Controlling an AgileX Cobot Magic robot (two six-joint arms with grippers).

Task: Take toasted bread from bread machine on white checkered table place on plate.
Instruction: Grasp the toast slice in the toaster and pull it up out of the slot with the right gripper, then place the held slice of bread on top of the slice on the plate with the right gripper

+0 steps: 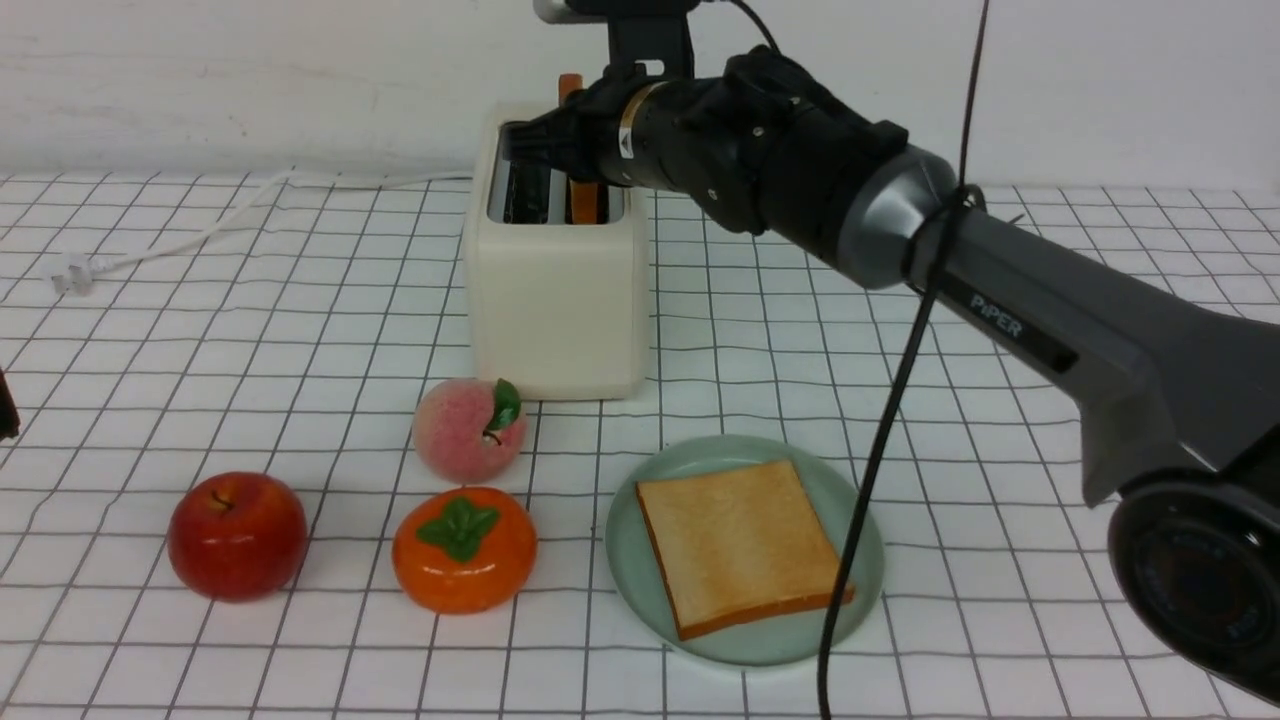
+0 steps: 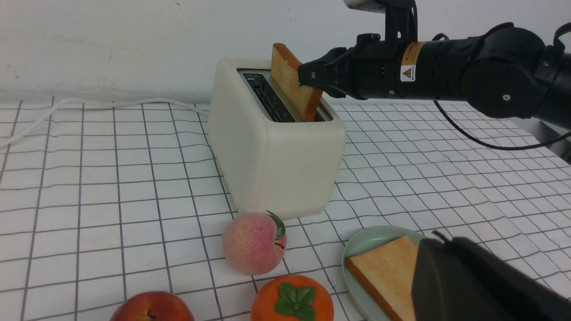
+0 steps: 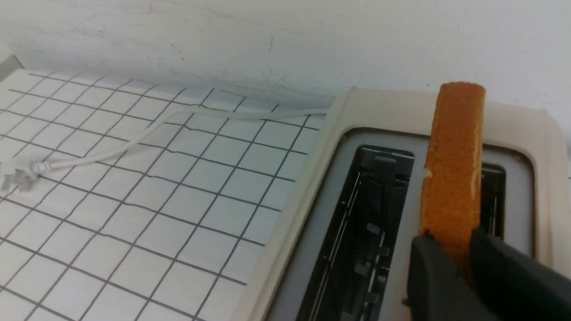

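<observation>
Nearest to us in the front view is the bulky dark grey right arm [image 1: 1190, 560], which reaches across the white cloth-covered worktop with its thin dark grid [image 1: 200, 330] to the boxy cream-white two-slot toaster [image 1: 555, 300] at the back. In front of that toaster sits the round pale mint-green plate [image 1: 640, 540], and a square golden-tan toast slice [image 1: 740, 545] lies flat on it. The second pale-tan, orange-crusted standing slice [image 3: 453, 156] is upright in the toaster's right-hand slot, its upper part well clear of the grey top. The right end effector [image 3: 453, 243] is clamped on it: in the right wrist view the two black fingers [image 3: 435, 276] press either face at the near crust edge. The left end effector [image 2: 439, 256] shows only as a dark shape in its own wrist view, jaws together, and we see nothing in them. We judge the standing slice to be light, dry and fairly stiff, yet brittle, so a hard pinch could dent the crumb or crack the crust. Held at one edge, it may swing between the pads. We would rather grip across the flat faces, a little in from the crust, and lift straight up so that the lower edge clears the slot's wire guides.
</observation>
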